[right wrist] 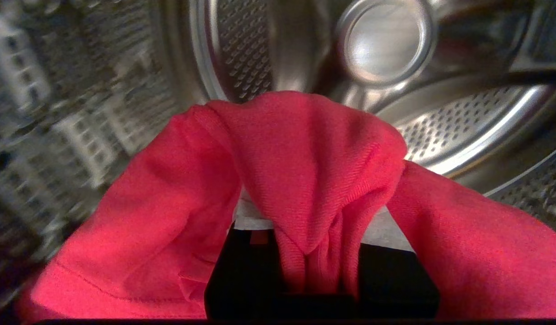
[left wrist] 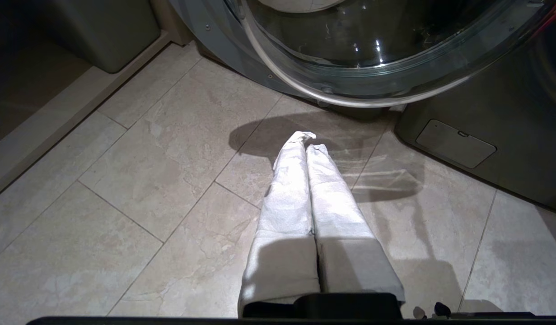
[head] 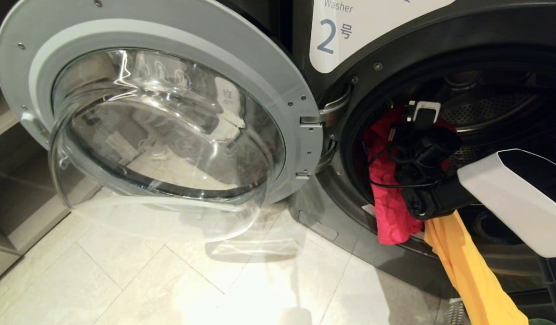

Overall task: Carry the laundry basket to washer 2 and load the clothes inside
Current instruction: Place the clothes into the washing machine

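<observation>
- Loading step: right gripper [head: 406, 124], inside washer 2 [head: 440, 58] at three o'clock, pinches the pink garment [right wrist: 305, 180]; yellow garment [head: 472, 271] hangs over the drum's sill.
- Next, I judge: release pink deep inside, then fetch yellow.
- Left gripper [left wrist: 306, 143] hangs pressed together over the floor.

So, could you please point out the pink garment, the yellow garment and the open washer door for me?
pink garment [head: 390, 212]: head view, its hanging lower part.
yellow garment [head: 472, 271]: head view, middle of the hanging cloth.
washer door [head: 287, 85]: head view, grey frame.
</observation>
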